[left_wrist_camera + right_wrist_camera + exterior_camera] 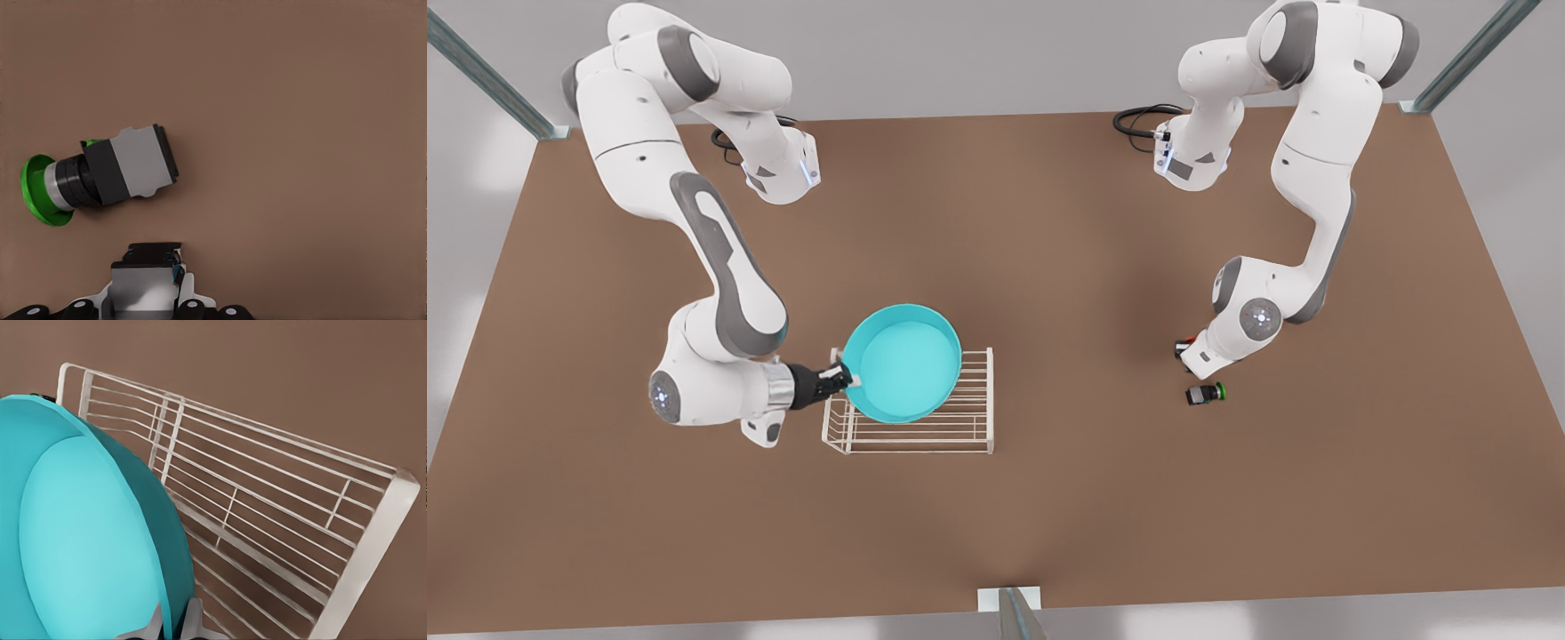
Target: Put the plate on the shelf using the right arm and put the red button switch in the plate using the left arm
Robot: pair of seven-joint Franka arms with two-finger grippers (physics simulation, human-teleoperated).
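No legible text or labels, seemingly.

You're looking at two white arms (649, 169) with grey joint covers — black grippers (831, 382), black cables at each base.

Right tool (845, 378) pinches sideways from a low wrist; left tool (1183, 349) reaches down, low.

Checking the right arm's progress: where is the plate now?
In the front view, left of centre: the plate hangs tilted over the shelf, its rim pinched by the right gripper.
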